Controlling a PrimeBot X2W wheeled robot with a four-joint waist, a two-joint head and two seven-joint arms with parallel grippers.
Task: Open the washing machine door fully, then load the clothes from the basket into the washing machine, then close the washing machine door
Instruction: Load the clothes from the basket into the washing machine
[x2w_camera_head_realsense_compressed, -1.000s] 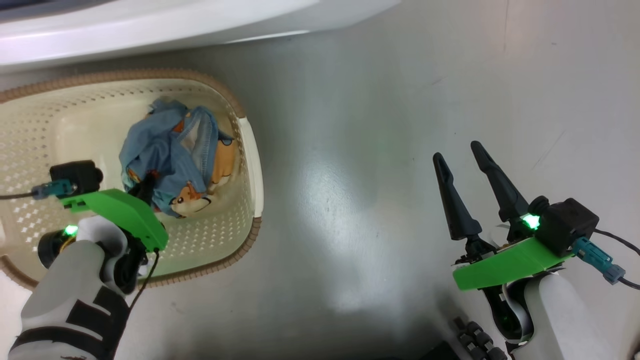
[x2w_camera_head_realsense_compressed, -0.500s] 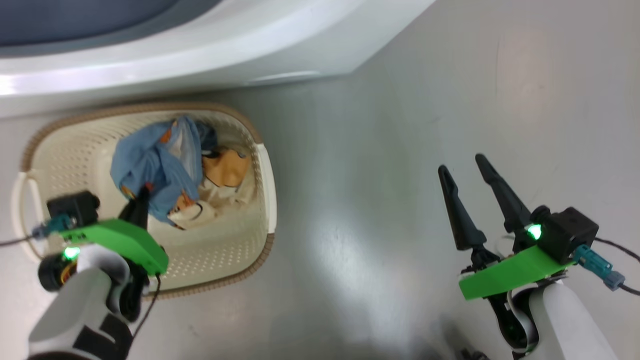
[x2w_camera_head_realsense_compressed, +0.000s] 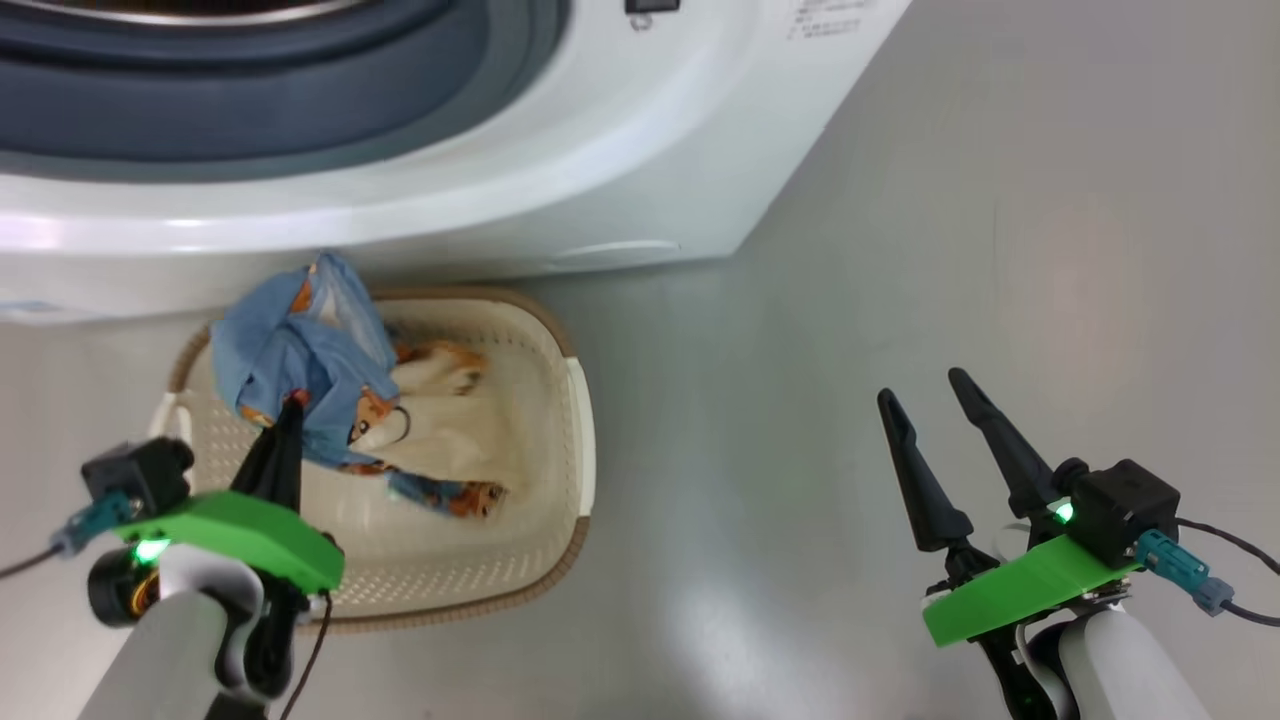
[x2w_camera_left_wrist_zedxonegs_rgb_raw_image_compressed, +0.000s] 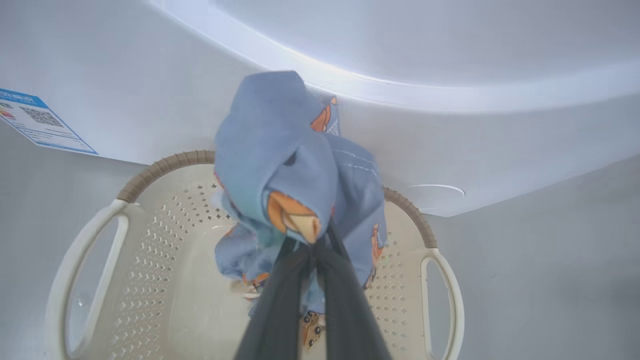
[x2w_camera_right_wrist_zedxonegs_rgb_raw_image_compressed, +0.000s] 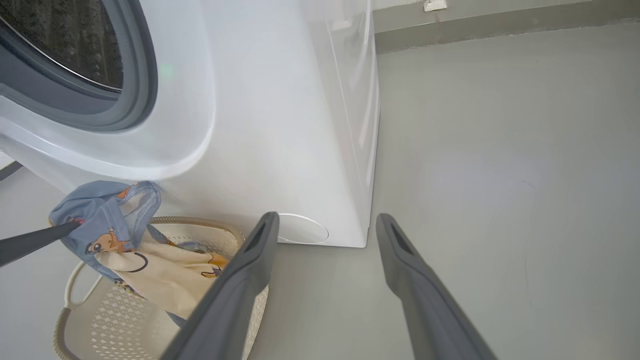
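My left gripper (x2w_camera_head_realsense_compressed: 292, 405) is shut on a bundle of light-blue bear-print clothes (x2w_camera_head_realsense_compressed: 290, 350), held above the cream perforated basket (x2w_camera_head_realsense_compressed: 520, 540). In the left wrist view the gripper (x2w_camera_left_wrist_zedxonegs_rgb_raw_image_compressed: 312, 245) pinches the clothes (x2w_camera_left_wrist_zedxonegs_rgb_raw_image_compressed: 280, 150) over the basket (x2w_camera_left_wrist_zedxonegs_rgb_raw_image_compressed: 165, 280). A cream-beige piece (x2w_camera_right_wrist_zedxonegs_rgb_raw_image_compressed: 160, 280) trails from the bundle down into the basket (x2w_camera_right_wrist_zedxonegs_rgb_raw_image_compressed: 100, 320). The washing machine (x2w_camera_head_realsense_compressed: 600, 150) stands just behind, its grey rubber ring (x2w_camera_right_wrist_zedxonegs_rgb_raw_image_compressed: 140, 75) and steel drum (x2w_camera_right_wrist_zedxonegs_rgb_raw_image_compressed: 65, 40) exposed. The door is out of view. My right gripper (x2w_camera_head_realsense_compressed: 921, 388) is open and holds nothing.
The basket sits on the grey floor (x2w_camera_head_realsense_compressed: 800, 350) against the machine's front base. A blue label sticker (x2w_camera_left_wrist_zedxonegs_rgb_raw_image_compressed: 40, 122) is on the machine's front. A round service flap (x2w_camera_right_wrist_zedxonegs_rgb_raw_image_compressed: 302, 229) sits low on the machine. A skirting board (x2w_camera_right_wrist_zedxonegs_rgb_raw_image_compressed: 500, 25) runs along the far wall.
The head camera has tilted up, bringing the machine's opening into view. My left gripper has lifted the blue clothes out of the basket toward the machine. The right gripper stays open.
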